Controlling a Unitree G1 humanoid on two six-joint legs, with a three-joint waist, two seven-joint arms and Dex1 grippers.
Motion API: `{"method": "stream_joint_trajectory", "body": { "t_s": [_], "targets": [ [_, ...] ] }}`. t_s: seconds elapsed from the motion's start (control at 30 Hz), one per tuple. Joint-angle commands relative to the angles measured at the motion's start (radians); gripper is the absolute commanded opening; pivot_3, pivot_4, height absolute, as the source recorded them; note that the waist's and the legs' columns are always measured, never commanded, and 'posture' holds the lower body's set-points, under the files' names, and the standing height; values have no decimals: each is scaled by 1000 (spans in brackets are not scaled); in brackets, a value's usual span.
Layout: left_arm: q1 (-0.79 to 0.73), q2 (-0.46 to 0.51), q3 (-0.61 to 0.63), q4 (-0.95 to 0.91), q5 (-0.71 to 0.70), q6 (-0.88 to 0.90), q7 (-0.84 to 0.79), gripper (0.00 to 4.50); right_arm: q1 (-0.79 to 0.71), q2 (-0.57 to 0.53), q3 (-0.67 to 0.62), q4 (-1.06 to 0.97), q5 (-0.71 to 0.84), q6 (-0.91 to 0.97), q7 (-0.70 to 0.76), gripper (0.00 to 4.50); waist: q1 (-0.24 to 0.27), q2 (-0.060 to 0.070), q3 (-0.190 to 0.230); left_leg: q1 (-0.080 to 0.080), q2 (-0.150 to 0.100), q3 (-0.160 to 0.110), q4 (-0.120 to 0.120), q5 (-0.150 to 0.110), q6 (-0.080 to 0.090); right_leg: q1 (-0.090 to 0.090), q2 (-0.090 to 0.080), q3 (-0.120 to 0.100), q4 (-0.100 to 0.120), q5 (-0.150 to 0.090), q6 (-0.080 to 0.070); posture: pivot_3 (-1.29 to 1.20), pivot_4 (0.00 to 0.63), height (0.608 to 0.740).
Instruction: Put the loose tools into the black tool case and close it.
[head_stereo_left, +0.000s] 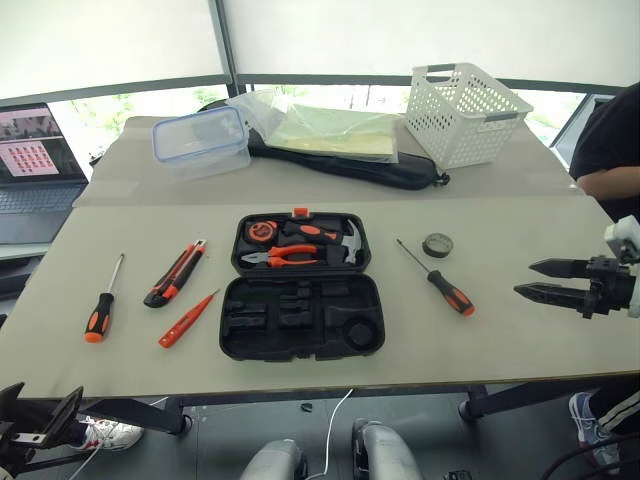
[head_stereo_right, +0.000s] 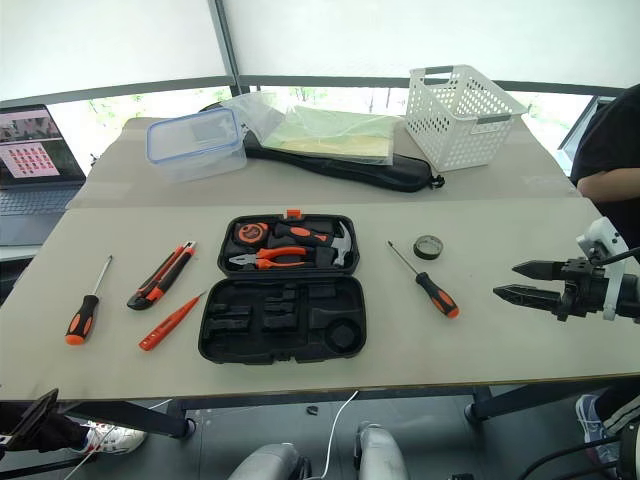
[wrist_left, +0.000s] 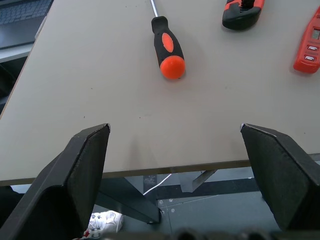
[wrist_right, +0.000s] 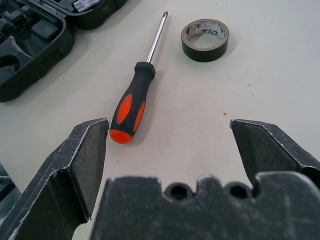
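Beige and wide, the worktop (head_stereo_left: 520, 330) stands before large windows with white blinds. At its middle lies the black tool case (head_stereo_left: 300, 315), open flat — the far half holds orange-handled pliers (head_stereo_left: 285, 256), a hammer (head_stereo_left: 345, 243) and a round tape measure (head_stereo_left: 260, 231), and the near half shows bare moulded recesses.

On the left of the case are three loose tools. A slim orange tester screwdriver (head_stereo_left: 187, 319) lies just beside the near half, at an angle. Next to it, a little farther, is the black-and-orange utility knife (head_stereo_left: 176, 273). Well apart from them, toward the left edge, lies the left screwdriver (head_stereo_left: 102, 303) with its orange-and-black handle toward the near edge.

On the right of the case lies the right screwdriver (head_stereo_left: 440, 281), its tip pointing away and to the left, and near that tip sits a small dark tape roll (head_stereo_left: 437, 244), flat on the worktop.

Farther back I see a clear plastic box (head_stereo_left: 200, 140) with a blue rim, a long black soft bag (head_stereo_left: 370, 168) with a transparent pouch (head_stereo_left: 330, 130) on it, and a white basket (head_stereo_left: 468, 112). A laptop (head_stereo_left: 35, 170) stands at the left, and a person's dark sleeve (head_stereo_left: 610, 140) is at the right edge.

The right end effector (head_stereo_left: 532, 280) hangs over the right side of the worktop, fingers apart and holding nothing, pointing toward the right screwdriver. The left end effector (wrist_left: 175, 165) is low at the near left edge — its fingers are also wide apart, with nothing between them.
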Motion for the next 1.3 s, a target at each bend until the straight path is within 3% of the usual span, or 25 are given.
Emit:
{"method": "stream_joint_trajectory", "body": {
  "t_s": [0.03, 0.27, 0.43, 0.57, 0.93, 1.07, 1.3],
  "targets": [
    [-1, 5, 11, 6, 7, -31, 0, 4482, 10, -12, -27, -41, -3, -26, -7, 4500, 0, 0, 0, 0, 0, 0, 0, 0, 0, 0, 0, 0, 0, 0, 0, 0, 150, 740],
    [-107, 107, 16, 3, -89, 184, 63, 4482, 5, 8, -65, -302, 95, 103, -68, 4500, 0, 1, 0, 0, 1, 0, 1, 0, -1, 0, 1, 0, 1, 0, 1, 0, 150, 740],
    [-294, 289, -47, 28, -120, 449, 156, 4482, 9, 23, -49, -689, 268, 304, -69, 4500, 1, 1, 1, 0, 2, -1, 1, 2, -3, 0, 4, 1, 2, -1, 3, 0, 150, 740],
    [-476, 362, -120, 119, -124, 592, 220, 4482, -49, 70, -17, -894, 379, 392, -112, 4500, 0, 1, 0, 1, 2, -1, 1, 2, -5, 0, 7, 0, 3, 3, -4, 0, 150, 740],
    [-757, 447, -398, 462, 40, 626, 196, 4482, -103, 169, 57, -1072, 471, 408, -162, 4500, -5, 1, 0, -3, -1, 1, 0, 3, -4, -12, 9, -4, 4, 4, -6, 0, 150, 740],
    [-764, 445, -426, 502, 68, 593, 165, 3630, -82, 169, 61, -1073, 436, 373, -164, 4500, -5, 2, 0, -2, -2, 3, 0, 3, -6, -11, 8, -5, 4, 4, -7, 0, 150, 740],
    [-768, 451, -378, 517, 64, 583, 143, 1289, -16, 150, 40, -1071, 396, 322, -172, 4500, -11, 1, 0, 3, 1, 6, 0, 1, -15, -9, 7, 1, 10, 6, -10, 0, 150, 740]
  ]
}}
